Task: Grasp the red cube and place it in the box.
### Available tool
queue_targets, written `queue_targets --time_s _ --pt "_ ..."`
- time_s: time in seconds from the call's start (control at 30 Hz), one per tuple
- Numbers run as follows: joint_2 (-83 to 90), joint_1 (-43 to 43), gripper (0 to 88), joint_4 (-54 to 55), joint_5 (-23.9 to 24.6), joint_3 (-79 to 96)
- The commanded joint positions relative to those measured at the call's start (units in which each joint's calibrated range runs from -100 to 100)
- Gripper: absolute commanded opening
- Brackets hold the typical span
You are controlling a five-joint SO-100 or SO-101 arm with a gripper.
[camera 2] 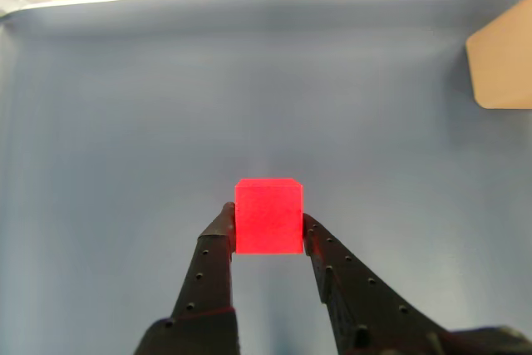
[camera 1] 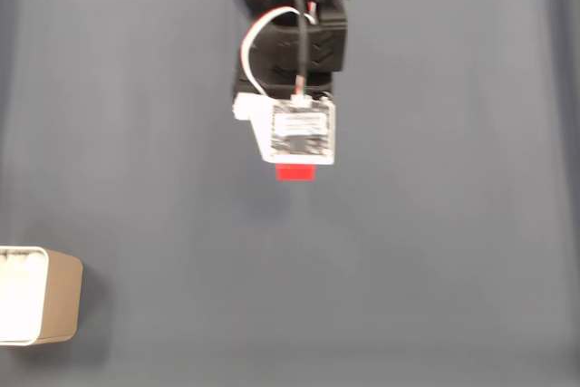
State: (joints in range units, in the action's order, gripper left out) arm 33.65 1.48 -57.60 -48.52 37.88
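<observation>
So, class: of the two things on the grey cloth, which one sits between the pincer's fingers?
The red cube. It sits between the pincer fingertips, one on each side face. The beige box stands far away at the cloth's edge.

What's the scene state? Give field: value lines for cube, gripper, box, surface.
cube: red cube between the fingertips, both touching its sides
gripper: gripper shut on the cube; lifted or on the mat, cannot tell
box: beige box at lower left edge of the fixed view, apart from the arm, nothing seen inside
surface: grey-blue mat
</observation>
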Motion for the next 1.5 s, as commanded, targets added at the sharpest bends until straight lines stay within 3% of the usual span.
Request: queue_targets --time_s 0.0,0.53,1.47 --pt "2.66 3.84 0.0 -2.32 -0.73 -6.68" --pt "-13.03 17.34 0.0 -3.88 -0.98 -33.87" --pt "-46.30 25.08 0.0 -3.88 -0.98 -73.38"
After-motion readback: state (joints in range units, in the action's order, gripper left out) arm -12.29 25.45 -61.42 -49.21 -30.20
